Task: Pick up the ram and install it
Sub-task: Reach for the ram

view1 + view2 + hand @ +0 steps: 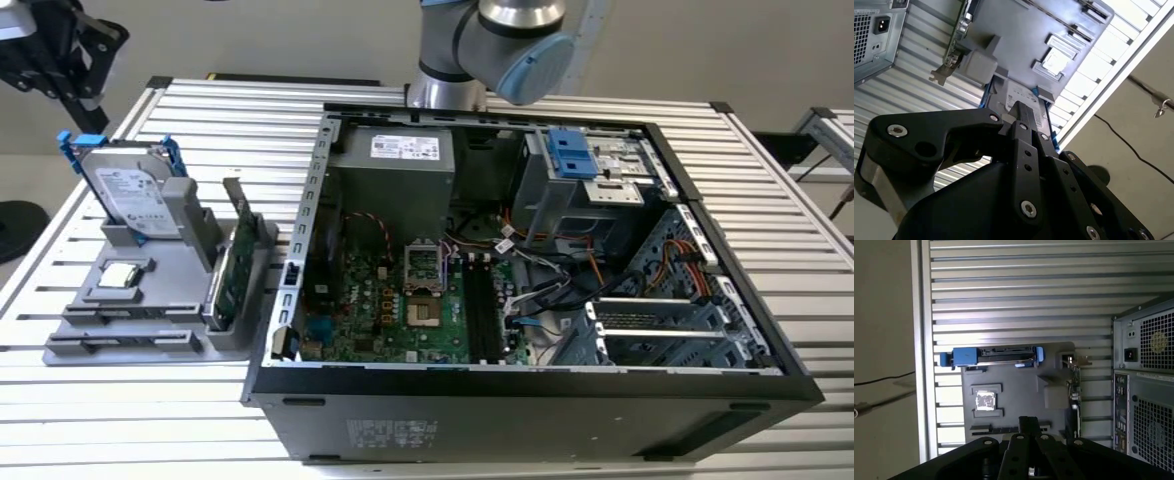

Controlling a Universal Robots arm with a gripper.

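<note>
The ram (127,343) looks like a thin dark strip standing on edge in the long slot at the near edge of the grey holder (80,352), at the exterior view's left. The first wrist view shows the same strip (1004,430) just past my fingertips. My gripper (78,88) hangs high above the holder's far left corner. Its black fingers meet in both wrist views (1021,111) (1025,423), shut with nothing between them. The open computer case (267,300) lies beside the holder, its motherboard and its memory slots (478,310) facing up.
The holder also carries a silver hard drive with blue rails (134,195), a small square chip (122,274) and an upright green expansion card (230,275). The slatted metal table (200,110) runs around both. A cable lies on the floor (1124,145) past the table edge.
</note>
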